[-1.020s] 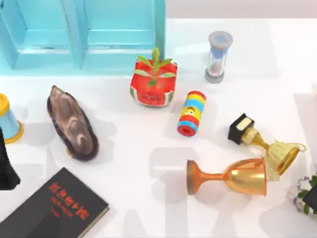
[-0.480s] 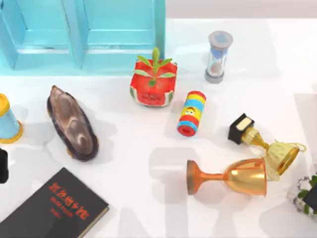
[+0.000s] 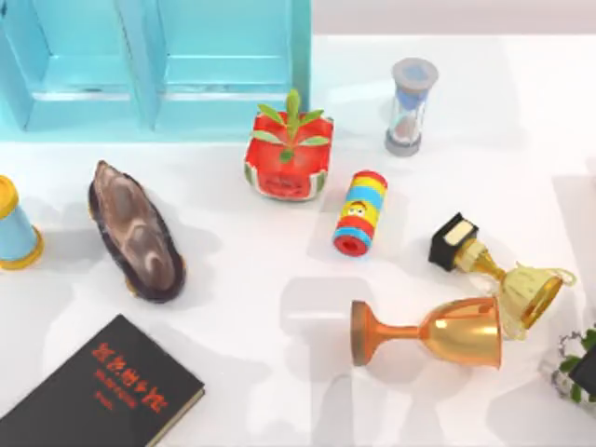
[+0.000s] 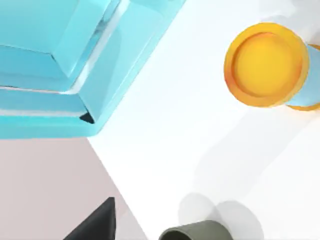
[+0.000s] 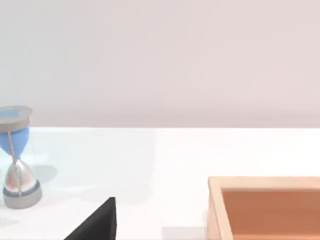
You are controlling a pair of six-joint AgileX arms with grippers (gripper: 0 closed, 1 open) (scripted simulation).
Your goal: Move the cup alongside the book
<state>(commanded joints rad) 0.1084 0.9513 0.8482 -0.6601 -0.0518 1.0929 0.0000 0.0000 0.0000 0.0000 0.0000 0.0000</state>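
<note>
book [image 3: 102,391] | cover: red characters, too small to read

White table [image 3: 251,372], cup [image 3: 14,228], book [image 3: 107,391], goblet [image 3: 438,332], hourglass [image 3: 410,105]

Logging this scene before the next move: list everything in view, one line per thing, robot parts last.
cup: 1, light blue with yellow bands, left edge of the table, apart from the book
book: 1, black with red characters, front left corner
dark brown oval stone: 1, right of the cup
blue cabinet: 1, back left
watermelon planter: 1, red with green plant, centre back
hourglass: 1, grey and blue, back right
striped roll: 1, red, blue, yellow, centre
goblet: 1, orange-gold, lying on its side, front right
trophy: 1, gold on black base, lying at right
wooden box: 1, tan, right wrist view
left end effector finger: black
right end effector finger: black
</note>
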